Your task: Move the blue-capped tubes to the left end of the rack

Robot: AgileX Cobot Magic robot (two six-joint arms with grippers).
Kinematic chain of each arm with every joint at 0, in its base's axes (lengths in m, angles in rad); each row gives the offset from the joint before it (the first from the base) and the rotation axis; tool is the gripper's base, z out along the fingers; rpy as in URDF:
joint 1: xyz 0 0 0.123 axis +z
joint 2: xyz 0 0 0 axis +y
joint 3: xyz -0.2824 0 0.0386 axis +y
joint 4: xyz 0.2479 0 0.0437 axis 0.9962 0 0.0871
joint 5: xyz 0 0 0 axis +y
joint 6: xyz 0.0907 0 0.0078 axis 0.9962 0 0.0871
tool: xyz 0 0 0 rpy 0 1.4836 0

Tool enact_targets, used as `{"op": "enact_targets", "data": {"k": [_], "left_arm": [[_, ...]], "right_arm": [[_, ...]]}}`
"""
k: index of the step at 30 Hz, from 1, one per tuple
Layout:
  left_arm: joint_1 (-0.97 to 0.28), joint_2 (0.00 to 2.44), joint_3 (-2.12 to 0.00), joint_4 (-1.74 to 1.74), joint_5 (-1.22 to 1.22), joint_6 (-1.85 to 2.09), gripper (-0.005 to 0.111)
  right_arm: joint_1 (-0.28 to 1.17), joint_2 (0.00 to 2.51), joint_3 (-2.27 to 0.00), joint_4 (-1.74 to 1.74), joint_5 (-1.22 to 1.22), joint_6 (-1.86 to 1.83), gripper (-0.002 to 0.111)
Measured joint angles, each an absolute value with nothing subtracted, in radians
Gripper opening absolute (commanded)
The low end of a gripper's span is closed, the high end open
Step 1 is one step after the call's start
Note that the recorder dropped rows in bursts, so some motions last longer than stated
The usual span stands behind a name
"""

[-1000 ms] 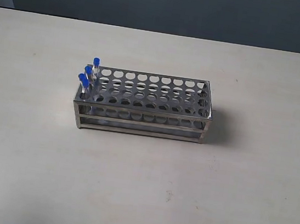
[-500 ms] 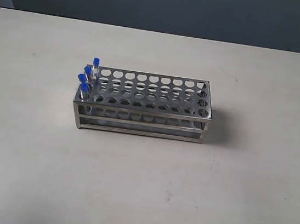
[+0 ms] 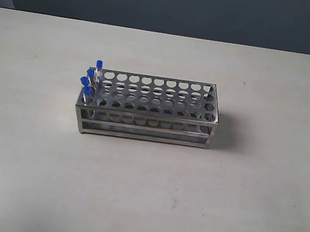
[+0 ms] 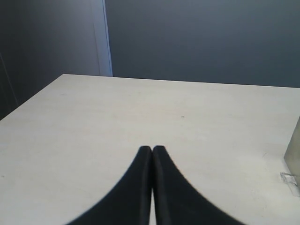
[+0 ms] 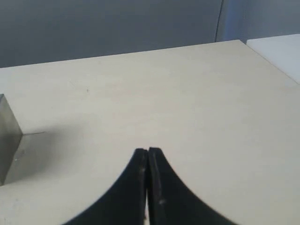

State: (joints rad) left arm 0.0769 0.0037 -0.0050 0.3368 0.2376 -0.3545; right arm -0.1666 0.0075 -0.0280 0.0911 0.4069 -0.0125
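In the exterior view, your four blue-capped tubes (image 3: 90,79) stand upright in the leftmost holes of the rack (image 3: 145,128), one per row from near to far. Neither arm shows here. The task looks finished to me. In the left wrist view, the left gripper (image 4: 152,150) is clenched on nothing, over the bare table (image 4: 93,122). In the right wrist view, the right gripper (image 5: 148,151) is likewise pressed together and empty. If you reach in again, you risk clipping a cap or nudging the rack.
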Motion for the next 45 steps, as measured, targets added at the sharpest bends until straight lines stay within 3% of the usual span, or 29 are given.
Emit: {"op": "enact_targets", "data": {"k": [45], "left_arm": [[0.077, 0.004, -0.005, 0.337, 0.238, -0.355, 0.0]], "right_arm": [[-0.176, 0.006, -0.001, 0.108, 0.379, -0.049, 0.0]]}}
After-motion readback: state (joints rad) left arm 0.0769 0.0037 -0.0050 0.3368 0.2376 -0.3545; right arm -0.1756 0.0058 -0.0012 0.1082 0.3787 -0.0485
